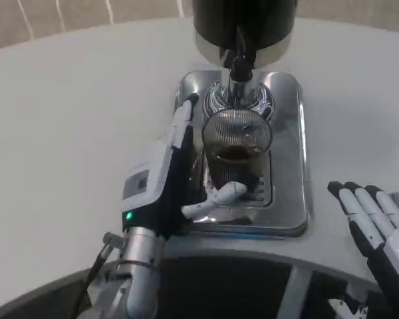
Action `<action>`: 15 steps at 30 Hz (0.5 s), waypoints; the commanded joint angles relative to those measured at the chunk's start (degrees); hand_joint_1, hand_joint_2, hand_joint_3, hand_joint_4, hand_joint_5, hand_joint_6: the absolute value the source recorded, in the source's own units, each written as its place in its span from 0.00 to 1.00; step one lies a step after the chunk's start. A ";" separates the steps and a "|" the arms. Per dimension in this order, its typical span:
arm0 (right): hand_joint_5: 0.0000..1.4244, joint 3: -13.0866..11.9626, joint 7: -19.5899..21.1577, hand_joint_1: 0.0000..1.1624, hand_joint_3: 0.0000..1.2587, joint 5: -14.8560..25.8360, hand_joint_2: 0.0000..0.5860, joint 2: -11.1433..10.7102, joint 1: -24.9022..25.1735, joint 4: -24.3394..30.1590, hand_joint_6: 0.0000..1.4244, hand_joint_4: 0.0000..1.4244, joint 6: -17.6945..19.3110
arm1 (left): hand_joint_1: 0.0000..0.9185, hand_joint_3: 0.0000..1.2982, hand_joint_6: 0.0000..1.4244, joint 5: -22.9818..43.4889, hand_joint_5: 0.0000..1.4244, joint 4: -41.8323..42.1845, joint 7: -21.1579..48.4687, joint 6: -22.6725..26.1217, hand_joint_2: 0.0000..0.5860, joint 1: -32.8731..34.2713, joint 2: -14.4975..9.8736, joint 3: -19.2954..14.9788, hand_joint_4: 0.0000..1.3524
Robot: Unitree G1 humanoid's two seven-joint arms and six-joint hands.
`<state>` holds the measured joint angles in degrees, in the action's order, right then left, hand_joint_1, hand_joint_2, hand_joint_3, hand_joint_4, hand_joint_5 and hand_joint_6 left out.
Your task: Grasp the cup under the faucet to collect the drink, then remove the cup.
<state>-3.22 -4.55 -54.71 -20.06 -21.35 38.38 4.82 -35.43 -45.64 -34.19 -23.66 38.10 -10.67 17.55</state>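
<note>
White worktop (66, 133) carries chrome drip tray (289, 166) of black dispenser (245, 23). Clear cup (237, 143) stands on tray directly under faucet (238, 70), dark drink inside. Left robot hand (179, 176) is open beside cup, thumb across base. Right robot hand (376, 229) hovers above worktop, fingers spread, holding nothing. Step judged: collecting. Next: closing fingers around cup without spilling.
</note>
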 commanded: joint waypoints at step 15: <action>0.00 0.22 -0.28 0.62 0.00 -0.97 0.71 1.67 -4.00 2.80 0.00 0.00 -0.25 | 0.30 0.00 0.32 1.36 0.22 -5.73 0.36 -2.46 0.08 3.12 2.88 2.07 0.00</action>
<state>-3.31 -4.57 -54.91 -18.73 -24.27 40.38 4.48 -34.18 -49.56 -34.62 -25.75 41.29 -8.71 19.07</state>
